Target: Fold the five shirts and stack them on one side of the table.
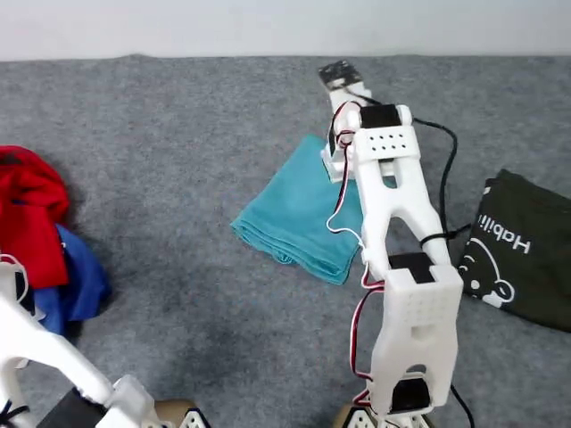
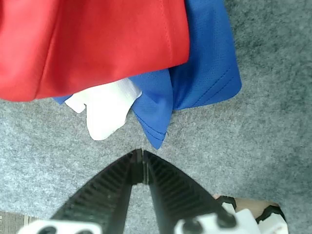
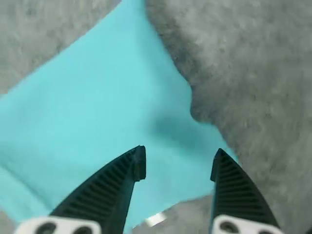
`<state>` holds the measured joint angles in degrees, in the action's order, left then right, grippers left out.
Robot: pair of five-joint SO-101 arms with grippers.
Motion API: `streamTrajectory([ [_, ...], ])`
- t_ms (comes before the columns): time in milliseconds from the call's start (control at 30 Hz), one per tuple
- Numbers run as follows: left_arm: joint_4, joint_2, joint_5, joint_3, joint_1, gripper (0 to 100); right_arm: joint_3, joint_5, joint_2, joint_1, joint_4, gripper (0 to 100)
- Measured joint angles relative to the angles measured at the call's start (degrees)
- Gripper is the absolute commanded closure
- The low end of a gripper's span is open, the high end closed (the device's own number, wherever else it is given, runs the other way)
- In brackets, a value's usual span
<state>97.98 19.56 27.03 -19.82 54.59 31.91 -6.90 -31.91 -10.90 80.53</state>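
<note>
High view: fixed camera above the arm bases, looking down across the table (image 1: 178,134) toward the wall (image 1: 268,27). The teal shirt (image 1: 294,227) sits near mid-frame.

Right wrist view: looks along the right gripper (image 3: 178,158), very near the teal shirt, apparently over its edge.

Left wrist view: looks down past the left gripper (image 2: 142,155) at the red shirt (image 2: 87,44) and blue shirt (image 2: 204,63), well apart from the teal shirt.

Overlap: the high view shares the teal shirt with the right wrist view, and the red and blue shirts with the left wrist view.
</note>
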Motion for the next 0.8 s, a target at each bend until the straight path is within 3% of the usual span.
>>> streamTrajectory([
  [200,0.0,0.0,0.0,0.0,0.0,99,0.0,20.4,3.34,-1.49,3.52,75.3],
  [367,0.0,0.0,0.0,0.0,0.0,99,0.0,33.49,4.04,-5.1,12.13,57.0],
  [433,0.0,0.0,0.0,0.0,0.0,99,0.09,37.63,4.04,-5.45,13.89,54.1],
  [600,0.0,0.0,0.0,0.0,0.0,99,0.09,41.32,0.7,-5.45,12.48,54.2],
  [800,0.0,0.0,0.0,0.0,0.0,99,0.09,43.52,-6.33,-5.8,2.81,54.2],
])
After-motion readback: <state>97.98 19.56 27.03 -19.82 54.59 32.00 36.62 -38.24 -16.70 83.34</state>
